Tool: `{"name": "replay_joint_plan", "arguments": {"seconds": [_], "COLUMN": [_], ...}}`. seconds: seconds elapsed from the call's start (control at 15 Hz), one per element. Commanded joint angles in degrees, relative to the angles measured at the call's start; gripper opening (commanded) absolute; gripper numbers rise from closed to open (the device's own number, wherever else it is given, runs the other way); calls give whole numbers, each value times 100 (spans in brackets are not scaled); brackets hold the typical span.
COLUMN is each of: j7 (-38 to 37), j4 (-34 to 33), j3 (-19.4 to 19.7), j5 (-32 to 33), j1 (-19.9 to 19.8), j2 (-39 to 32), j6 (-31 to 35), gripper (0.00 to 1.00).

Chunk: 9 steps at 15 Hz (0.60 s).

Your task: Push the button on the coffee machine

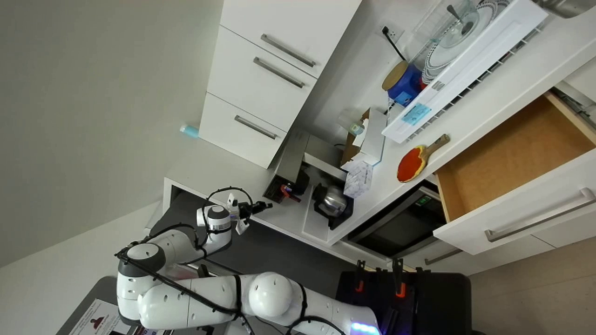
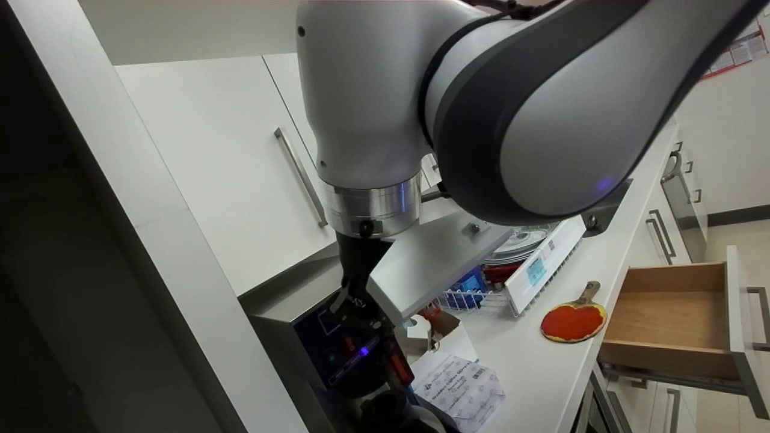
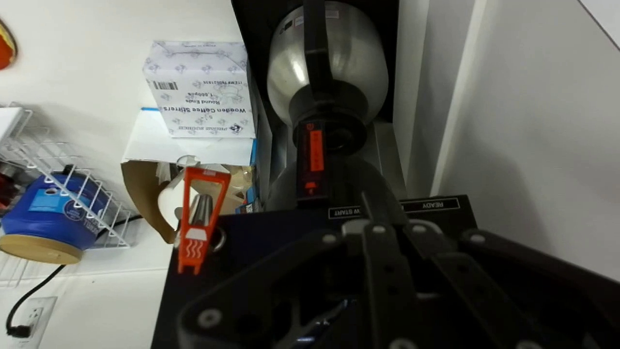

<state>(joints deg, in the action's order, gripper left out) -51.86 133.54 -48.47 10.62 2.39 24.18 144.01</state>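
Left of centre in an exterior view, the gripper [image 1: 267, 205] has its slim black jaws drawn together, nothing visible between them; whether they touch the coffee machine [image 1: 291, 160] just to the right cannot be told. That machine, mid-frame, is boxy, metal-sided and black-fronted. Rightward come a rounded, shiny metal pot [image 1: 335, 201] with a black handle, a box [image 1: 359, 179] with printed white faces, and a red paddle [image 1: 410, 165] with a wooden-looking handle.
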Motion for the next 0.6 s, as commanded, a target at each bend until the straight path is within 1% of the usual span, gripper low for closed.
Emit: {"name": "replay_joint_plan", "arguments": {"seconds": [0.0,0.2,0.4,0.47,0.53], "j7": [-243,-247,-264,-67,-73], "j4": [-275,-369,-460,-272,-303], "j3": [-150,-168,-139,88,96], "j5": [329,510,702,533,571], "j1": [-239,-298,-271,-45,-38], "j2": [-456,-753,-1059,-801,-893], "j6": [218,399,562,413,442], "gripper": [0,0,0,1,1]}}
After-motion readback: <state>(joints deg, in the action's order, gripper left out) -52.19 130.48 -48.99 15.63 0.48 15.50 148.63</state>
